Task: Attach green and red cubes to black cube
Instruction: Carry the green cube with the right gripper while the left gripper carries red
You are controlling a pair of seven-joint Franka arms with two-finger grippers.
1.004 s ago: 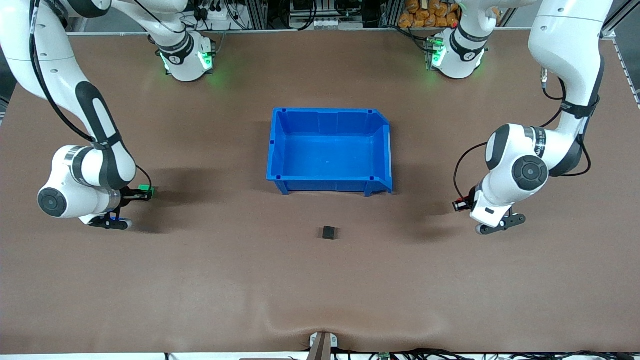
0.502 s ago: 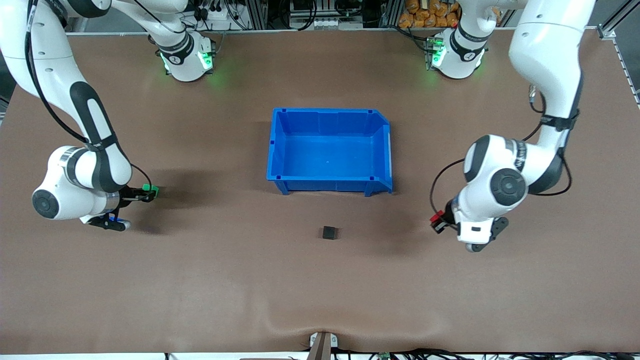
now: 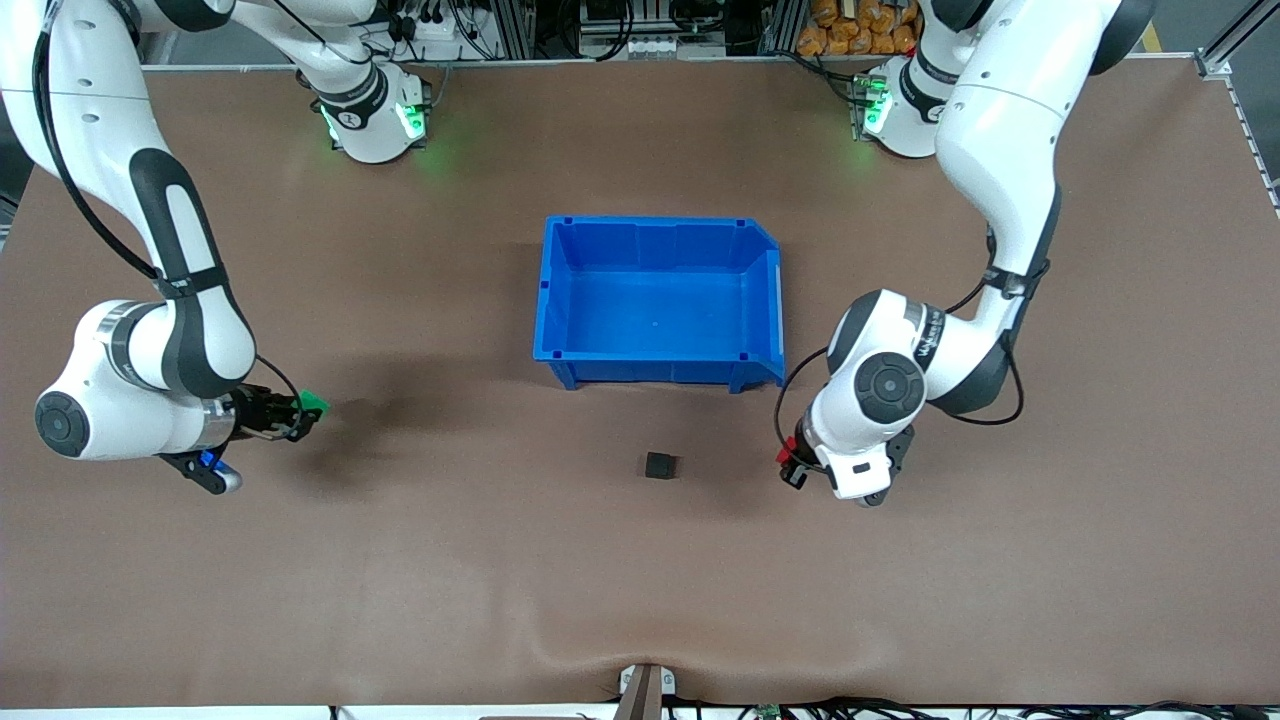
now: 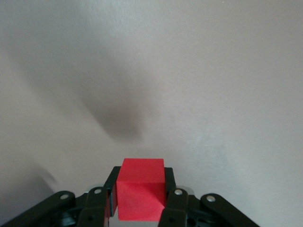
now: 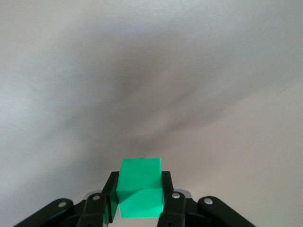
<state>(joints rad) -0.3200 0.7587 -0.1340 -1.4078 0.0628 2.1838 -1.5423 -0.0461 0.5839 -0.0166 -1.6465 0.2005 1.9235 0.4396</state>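
Two arms over a brown bench, each carrying a cube.
Blue bin mid-bench; black cube lies nearer the front camera than the bin. Left gripper, toward the left arm's end from the bin, jaws clamped on red cube. Right gripper, toward the right arm's end, jaws clamped on green cube.

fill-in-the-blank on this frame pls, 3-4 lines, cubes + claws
1. The left claw is shut on the ____ cube.
2. The right claw is shut on the ____ cube.
3. The black cube sits on the table, nearer to the front camera than the ____ bin.
4. Neither coloured cube touches the ____ cube.

Missing words: red; green; blue; black
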